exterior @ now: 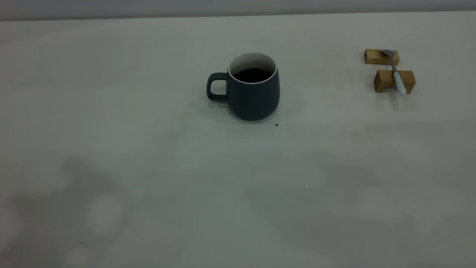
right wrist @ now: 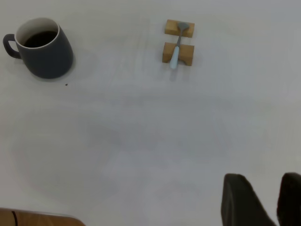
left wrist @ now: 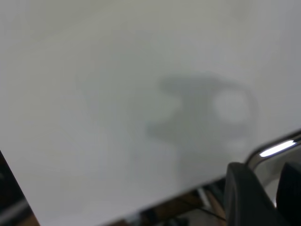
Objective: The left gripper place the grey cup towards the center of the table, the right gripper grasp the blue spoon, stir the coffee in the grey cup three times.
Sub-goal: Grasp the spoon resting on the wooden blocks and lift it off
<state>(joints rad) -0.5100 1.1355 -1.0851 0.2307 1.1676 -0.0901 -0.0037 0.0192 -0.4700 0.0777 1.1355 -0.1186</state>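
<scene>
The grey cup [exterior: 253, 96] stands upright near the middle of the table [exterior: 223, 186], handle pointing to the exterior view's left, with dark coffee [exterior: 253, 75] inside. The blue spoon [exterior: 396, 74] lies across two wooden blocks at the far right, pale handle toward the camera. Neither gripper shows in the exterior view. My right gripper [right wrist: 263, 178] hovers open and empty, far from the cup [right wrist: 47, 54] and the spoon [right wrist: 176, 52]. The left gripper [left wrist: 265, 172] hangs open and empty over the table's edge, with no task object in its view.
Two wooden blocks [exterior: 382, 57] [exterior: 407, 80] hold the spoon up off the table. A tiny dark speck [exterior: 276, 124] lies just in front of the cup. Soft arm shadows fall on the near part of the tabletop.
</scene>
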